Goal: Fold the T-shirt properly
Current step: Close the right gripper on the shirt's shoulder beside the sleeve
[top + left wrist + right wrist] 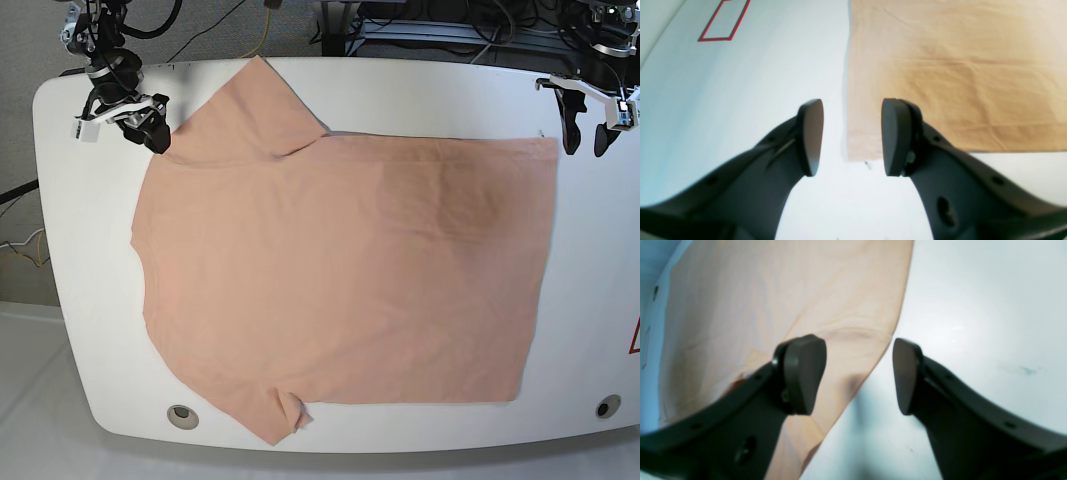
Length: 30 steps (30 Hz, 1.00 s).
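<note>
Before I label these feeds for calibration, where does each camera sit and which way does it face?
Left wrist: rides the left gripper, looking down past its open jaws at the salmon-pink cloth T-shirt's hem corner.
Right wrist: rides the right gripper, open, over a sleeve edge.
Base: overhead, looking down on the white table; both arms show at the far corners.
All share the T-shirt.

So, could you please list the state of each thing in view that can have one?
T-shirt: spread flat on the table, unfolded, sleeves out, nothing gripping it.
Left tool: open, empty, hovering over the shirt's hem corner.
Right tool: open, empty, hovering at the sleeve's edge.
Table: white, carrying the shirt; red tape outline on its surface.
</note>
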Available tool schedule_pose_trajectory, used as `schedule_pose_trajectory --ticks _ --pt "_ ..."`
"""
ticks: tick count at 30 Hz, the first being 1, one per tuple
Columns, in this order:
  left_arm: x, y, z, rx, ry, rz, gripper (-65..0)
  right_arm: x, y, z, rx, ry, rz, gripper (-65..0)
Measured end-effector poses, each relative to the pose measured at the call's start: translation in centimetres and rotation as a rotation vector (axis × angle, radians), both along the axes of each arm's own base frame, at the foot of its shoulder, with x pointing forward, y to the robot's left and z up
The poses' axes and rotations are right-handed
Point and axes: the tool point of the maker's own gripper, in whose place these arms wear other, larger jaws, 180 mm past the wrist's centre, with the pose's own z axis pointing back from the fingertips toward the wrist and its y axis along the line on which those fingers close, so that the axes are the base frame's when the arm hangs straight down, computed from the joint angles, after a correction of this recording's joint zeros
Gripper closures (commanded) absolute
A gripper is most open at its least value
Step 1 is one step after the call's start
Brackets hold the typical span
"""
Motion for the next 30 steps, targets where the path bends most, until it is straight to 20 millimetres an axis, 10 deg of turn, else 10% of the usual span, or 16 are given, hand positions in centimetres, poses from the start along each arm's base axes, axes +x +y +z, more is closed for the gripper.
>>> schedule_pose_trajectory --ticks 30 --pt "-0.1 4.3 -0.5 -0.188 0.080 0.137 -29.9 -0.6 1.7 -2.6 0.046 0.069 0.018 -34.0"
